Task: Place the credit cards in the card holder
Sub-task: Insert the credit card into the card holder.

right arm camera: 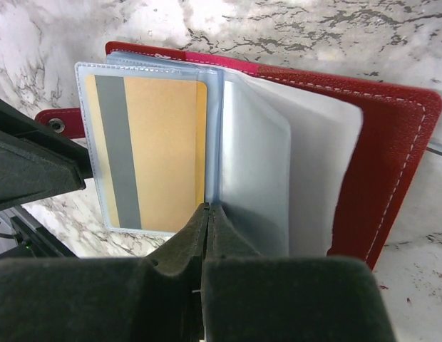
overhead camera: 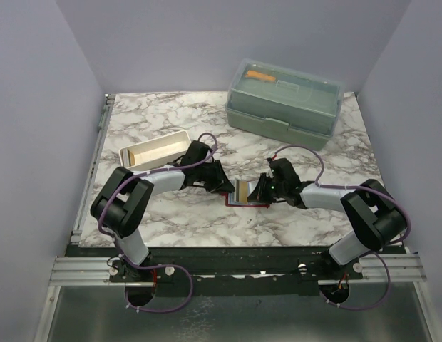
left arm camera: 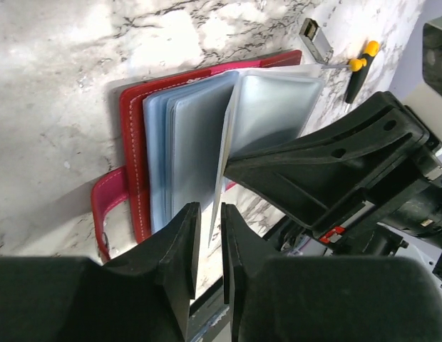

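Squarely between the two sets of jaws: the card holder (overhead camera: pixel 244 194), spread open on the desk (overhead camera: pixel 178 214), red cover down and clear sleeves up. At the left jaws: only a narrow slit, with the lower edge of an upright clear leaf (left arm camera: pixel 222 157) running into it. Apparently open around that leaf, not nipping it, with the pocket behind it reachable. At the right jaws: tips pressed together with no gap showing, set on the near edge of the sleeves right by the fold. Cannot tell whether pinching a leaf edge there or merely pressing. Probably placed so to steady the stack of sleeves against any pull from the opposite side. Just beside the right tips, toward the left jaws, already seated in a sleeve: an orange card (right arm camera: pixel 160 149) with a grey stripe. No loose card visible near either set of jaws, so hard to judge the amount left to do. For the next move, by this look: hold the leaf taut and the cover pinned. Thin plastic, likely to flop shut once released.
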Robot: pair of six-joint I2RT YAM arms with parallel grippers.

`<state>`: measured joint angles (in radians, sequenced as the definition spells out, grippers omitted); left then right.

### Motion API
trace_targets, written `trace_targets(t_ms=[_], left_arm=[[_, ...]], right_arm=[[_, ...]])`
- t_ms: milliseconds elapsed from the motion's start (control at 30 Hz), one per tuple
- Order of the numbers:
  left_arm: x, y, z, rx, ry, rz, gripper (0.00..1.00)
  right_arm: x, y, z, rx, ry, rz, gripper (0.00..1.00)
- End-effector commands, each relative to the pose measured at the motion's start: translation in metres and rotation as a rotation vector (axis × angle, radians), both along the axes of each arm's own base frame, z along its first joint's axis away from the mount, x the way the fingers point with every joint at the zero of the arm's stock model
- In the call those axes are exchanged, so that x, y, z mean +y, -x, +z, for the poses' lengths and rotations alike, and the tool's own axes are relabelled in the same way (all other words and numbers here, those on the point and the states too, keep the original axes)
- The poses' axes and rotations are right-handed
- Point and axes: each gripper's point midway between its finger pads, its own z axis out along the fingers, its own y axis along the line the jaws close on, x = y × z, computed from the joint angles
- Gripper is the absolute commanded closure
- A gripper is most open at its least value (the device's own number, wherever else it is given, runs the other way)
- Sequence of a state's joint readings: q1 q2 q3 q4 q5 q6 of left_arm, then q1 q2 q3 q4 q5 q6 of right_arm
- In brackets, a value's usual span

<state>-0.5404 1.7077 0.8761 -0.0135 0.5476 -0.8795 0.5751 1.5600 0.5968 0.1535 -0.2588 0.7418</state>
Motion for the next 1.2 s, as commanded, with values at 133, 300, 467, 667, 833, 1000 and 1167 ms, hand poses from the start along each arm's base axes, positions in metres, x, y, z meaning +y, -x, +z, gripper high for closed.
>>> trace_targets(t_ms=[133,300,467,667,833,1000,1167], left_arm=[[-0.009,0.001,0.002,0.007,0.064,-0.018,0.74],[-0.012,0.002,0.001,0.004,0.068,-0.026,0.7],[-0.026,0.002,0.01,-0.005,0.114,-0.065,0.69],[-0.052,0.004,0.034,-0.054,0.167,-0.117,0.69],[-0.071,0.007,0.034,-0.048,0.175,-0.153,0.63],[-0.089,0.009,0.015,-0.005,0.179,-0.18,0.63],[-0.081,0.002,0.027,-0.04,0.186,-0.158,0.59]], right_arm=[[-0.01,0.011,-0.023,0.054,0.06,-0.015,1.0],[-0.009,0.011,-0.022,0.052,0.054,-0.01,1.0],[-0.009,0.012,-0.023,0.059,0.053,-0.011,1.0],[-0.019,0.012,-0.006,0.074,0.105,-0.047,0.92],[-0.048,0.013,0.029,0.064,0.213,-0.153,0.82],[-0.08,0.009,0.074,-0.012,0.314,-0.25,0.76],[-0.063,0.002,0.099,-0.104,0.222,-0.165,0.73]])
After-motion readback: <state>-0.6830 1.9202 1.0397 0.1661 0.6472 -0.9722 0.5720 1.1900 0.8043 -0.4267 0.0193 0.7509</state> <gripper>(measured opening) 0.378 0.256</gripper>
